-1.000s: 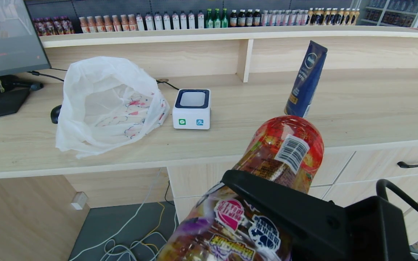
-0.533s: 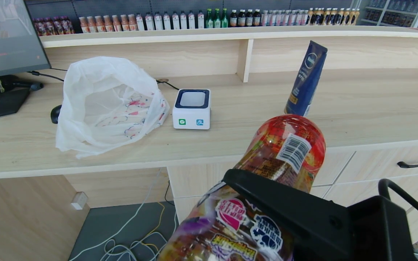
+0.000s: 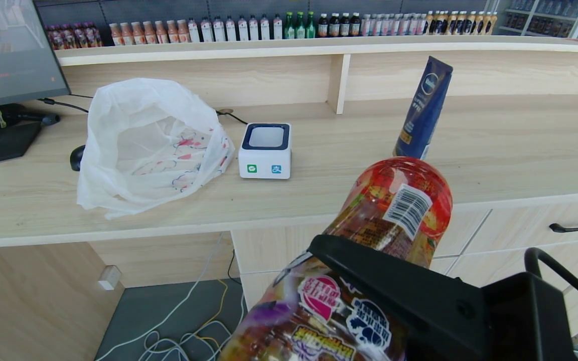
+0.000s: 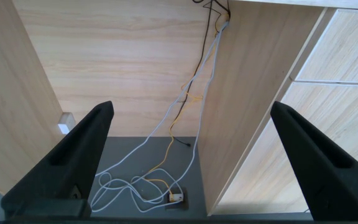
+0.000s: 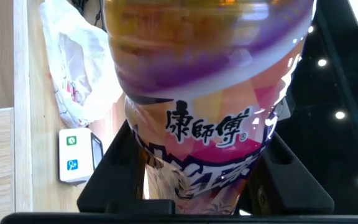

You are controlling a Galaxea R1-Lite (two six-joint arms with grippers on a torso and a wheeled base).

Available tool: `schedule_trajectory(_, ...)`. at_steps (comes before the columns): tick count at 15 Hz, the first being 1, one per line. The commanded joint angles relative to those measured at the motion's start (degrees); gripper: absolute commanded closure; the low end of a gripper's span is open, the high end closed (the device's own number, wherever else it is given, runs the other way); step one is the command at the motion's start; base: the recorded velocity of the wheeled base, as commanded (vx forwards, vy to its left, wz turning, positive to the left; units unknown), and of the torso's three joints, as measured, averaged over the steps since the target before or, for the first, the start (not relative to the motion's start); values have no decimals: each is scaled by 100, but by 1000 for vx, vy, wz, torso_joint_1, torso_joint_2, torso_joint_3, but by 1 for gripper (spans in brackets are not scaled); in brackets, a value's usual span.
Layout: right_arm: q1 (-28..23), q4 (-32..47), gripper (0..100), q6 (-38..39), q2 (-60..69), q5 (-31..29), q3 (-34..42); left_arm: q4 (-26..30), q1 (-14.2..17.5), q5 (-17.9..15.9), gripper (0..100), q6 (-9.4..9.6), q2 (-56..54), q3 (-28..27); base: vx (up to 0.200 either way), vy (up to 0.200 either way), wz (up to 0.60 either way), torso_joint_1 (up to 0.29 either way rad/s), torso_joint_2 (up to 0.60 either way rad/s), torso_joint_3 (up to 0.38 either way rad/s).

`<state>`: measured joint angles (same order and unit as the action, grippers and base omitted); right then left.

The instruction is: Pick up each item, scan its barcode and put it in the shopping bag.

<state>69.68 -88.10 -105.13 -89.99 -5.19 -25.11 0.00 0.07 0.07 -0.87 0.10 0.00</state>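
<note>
My right gripper is shut on a plastic drink bottle with a red and purple label, held tilted close in front of the counter's front edge. The bottle's barcode faces up. In the right wrist view the bottle sits between the gripper's black fingers. The white barcode scanner stands mid-counter, with the open white shopping bag to its left. A dark blue tube stands upright on the counter behind the bottle. My left gripper hangs open below the counter, holding nothing.
A monitor and a handheld scanner stand at the far left, with a black mouse beside the bag. Bottles line the top shelf. Loose cables lie on the floor under the counter; drawers are at the right.
The bottle in my right gripper has edged slightly up and to the right, and its barcode has shifted with it. Nothing on the counter has moved.
</note>
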Motion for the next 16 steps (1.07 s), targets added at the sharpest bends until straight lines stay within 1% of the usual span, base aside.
schedule_trajectory(1, 2, 3, 100, -7, 8, 1, -2, 0, 1, 1, 0, -1, -1, 0, 0, 0, 0, 0, 0, 0)
schedule_trajectory(3, 2, 3, 100, 45, -1, -8, -2, 0, 1, 1, 0, -1, -1, 0, 0, 0, 0, 0, 0, 0)
schedule_trajectory(5, -7, -32, 100, 388, -36, -17, 15, 0, 1, 1, 0, -1, -1, 0, 0, 0, 0, 0, 0, 0)
schedule_trajectory(6, -34, -49, 100, 1214, -159, -43, 68, 0, 1, 1, 0, -1, -1, 0, 0, 0, 0, 0, 0, 0)
schedule_trajectory(7, -95, -49, 100, 1874, -247, -43, 121, 0, 1, 1, 0, -1, -1, 0, 0, 0, 0, 0, 0, 0)
schedule_trajectory(8, -139, -102, 100, 2383, -300, -43, 217, 0, 1, 1, 0, -1, -1, 0, 0, 0, 0, 0, 0, 0)
schedule_trajectory(9, -148, -163, 100, 2682, -317, -43, 288, 0, 1, 1, 0, -1, -1, 0, 0, 0, 0, 0, 0, 0)
schedule_trajectory(10, -157, -190, 100, 3289, -423, -52, 367, 0, 1, 1, 0, -1, -1, 0, 0, 0, 0, 0, 0, 0)
schedule_trajectory(12, -165, -190, 100, 4238, -537, -52, 428, 0, 1, 1, 0, -1, -1, 0, 0, 0, 0, 0, 0, 0)
schedule_trajectory(14, -157, -190, 100, 4809, -546, -43, 384, 0, 1, 1, 0, -1, -1, 0, 0, 0, 0, 0, 0, 0)
schedule_trajectory(16, -165, -190, 100, 5178, -537, -43, 384, 0, 1, 1, 0, -1, -1, 0, 0, 0, 0, 0, 0, 0)
